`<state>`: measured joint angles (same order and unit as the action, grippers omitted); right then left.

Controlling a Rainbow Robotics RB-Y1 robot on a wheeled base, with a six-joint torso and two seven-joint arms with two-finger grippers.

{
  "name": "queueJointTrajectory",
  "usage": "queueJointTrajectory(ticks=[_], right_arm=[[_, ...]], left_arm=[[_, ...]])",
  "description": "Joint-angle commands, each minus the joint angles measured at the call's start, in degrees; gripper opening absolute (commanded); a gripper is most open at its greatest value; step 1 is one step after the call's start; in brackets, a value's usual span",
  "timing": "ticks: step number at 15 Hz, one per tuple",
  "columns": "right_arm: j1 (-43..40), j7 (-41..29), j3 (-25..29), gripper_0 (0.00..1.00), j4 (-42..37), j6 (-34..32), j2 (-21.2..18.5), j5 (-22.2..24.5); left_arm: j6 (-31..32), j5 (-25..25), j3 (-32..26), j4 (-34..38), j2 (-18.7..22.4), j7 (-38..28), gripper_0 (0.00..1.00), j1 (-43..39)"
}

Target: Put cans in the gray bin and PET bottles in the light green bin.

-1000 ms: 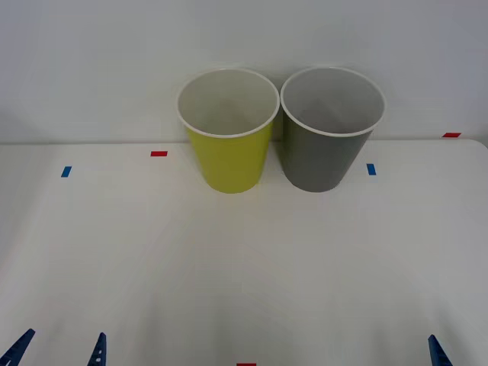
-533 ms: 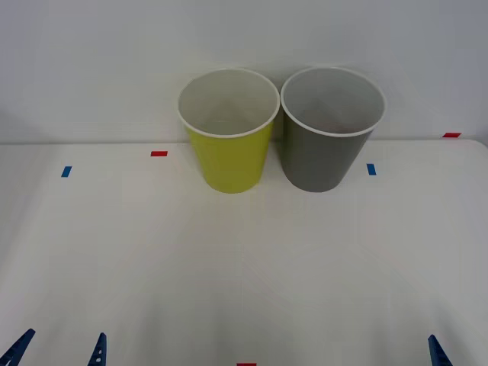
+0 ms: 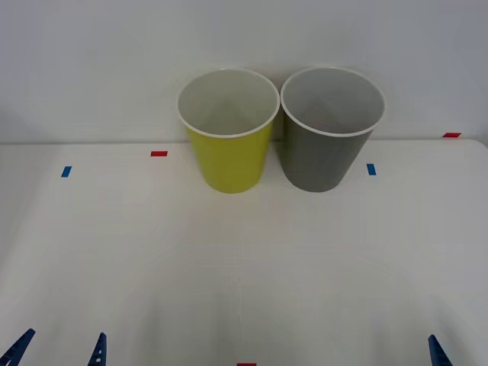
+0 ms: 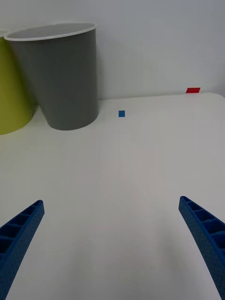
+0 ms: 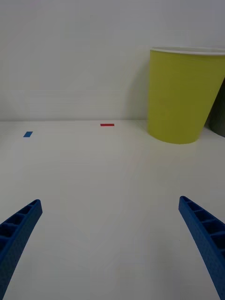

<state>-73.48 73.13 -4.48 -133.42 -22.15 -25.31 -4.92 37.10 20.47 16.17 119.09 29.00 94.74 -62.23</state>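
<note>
The light green bin (image 3: 229, 156) and the gray bin (image 3: 322, 156) stand upright side by side at the back of the white table (image 3: 244, 267), against the wall, the gray one to the right. Both have white rims, and their insides look bare as far as I can see down into them. The cans and PET bottles are out of view. My left gripper (image 5: 110, 239) is open low at the table's near left, well short of the light green bin (image 5: 183, 93). At the near right my right gripper (image 4: 112, 239) is open, with the gray bin (image 4: 61, 75) far ahead of it.
Small tape marks lie flat on the table: red (image 3: 158, 153) and blue (image 3: 66, 171) at the left, blue (image 3: 371, 169) and red (image 3: 451, 135) at the right, red (image 3: 245, 364) at the near edge. A white wall rises right behind the bins.
</note>
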Motion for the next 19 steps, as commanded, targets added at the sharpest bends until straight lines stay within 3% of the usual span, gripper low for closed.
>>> queueJointTrajectory(ticks=[1, 19], right_arm=[[0.0, 0.0, 0.0, 1.00, 0.0, 0.0, 0.0, 0.0], [0.0, 0.0, 0.0, 1.00, 0.0, 0.0, 0.0, 0.0]], left_arm=[[0.0, 0.0, 0.0, 0.0, 0.0, 0.0, 1.00, 0.0], [0.0, 0.0, 0.0, 0.0, 0.0, 0.0, 1.00, 0.0]])
